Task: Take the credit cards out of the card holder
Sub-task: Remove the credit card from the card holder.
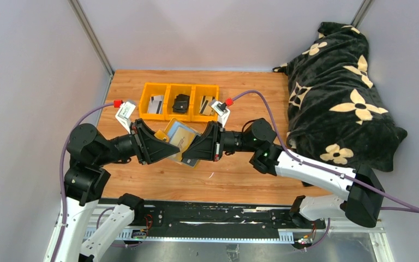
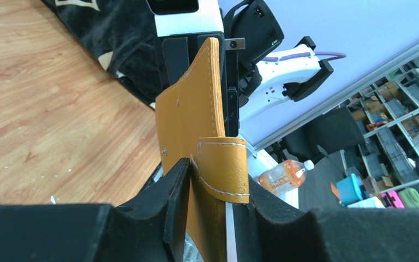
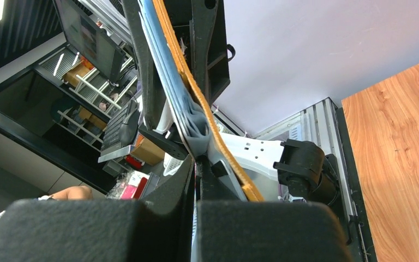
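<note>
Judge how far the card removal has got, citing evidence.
Done: some cards lie in the yellow bins. In hand: left end effector clamps the open card holder; right end effector is shut at its inner sleeves. Left: any cards inside it; I cannot tell how many.

The card holder (image 1: 181, 137) had both ends partly covered by the left gripper (image 1: 172, 148) and right gripper (image 1: 191, 153); its pockets' contents were only partly discernible.

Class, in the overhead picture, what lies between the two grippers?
The open card holder fills the gap, one edge in the left gripper, the other outside the right gripper; the top view shows this.
</note>
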You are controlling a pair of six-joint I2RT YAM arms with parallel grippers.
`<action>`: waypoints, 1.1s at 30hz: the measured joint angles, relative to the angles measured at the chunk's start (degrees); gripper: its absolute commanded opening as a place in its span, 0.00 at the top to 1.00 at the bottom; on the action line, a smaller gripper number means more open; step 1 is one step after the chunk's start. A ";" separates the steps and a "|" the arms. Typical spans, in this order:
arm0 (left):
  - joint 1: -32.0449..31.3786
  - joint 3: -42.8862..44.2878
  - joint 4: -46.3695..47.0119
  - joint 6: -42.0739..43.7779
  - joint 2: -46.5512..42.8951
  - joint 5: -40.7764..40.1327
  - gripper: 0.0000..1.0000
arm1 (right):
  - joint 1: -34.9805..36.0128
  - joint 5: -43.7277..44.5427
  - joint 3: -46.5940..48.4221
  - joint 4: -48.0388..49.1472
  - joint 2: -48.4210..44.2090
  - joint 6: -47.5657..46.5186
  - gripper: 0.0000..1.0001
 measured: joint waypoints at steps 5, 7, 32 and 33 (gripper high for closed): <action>0.00 -0.02 0.61 -2.03 0.44 0.52 0.78 | 0.00 0.04 -1.29 1.22 -1.29 0.17 1.00; 0.00 0.00 0.83 -2.54 0.48 0.50 0.79 | 0.00 0.11 -1.55 1.36 -1.73 0.17 1.00; 0.59 0.07 0.17 -3.65 0.85 0.20 0.85 | 0.00 1.16 -5.35 2.58 -4.59 0.17 1.00; 0.68 0.13 0.20 -3.65 0.85 0.22 0.85 | 0.00 1.16 -5.35 2.60 -4.59 0.17 1.00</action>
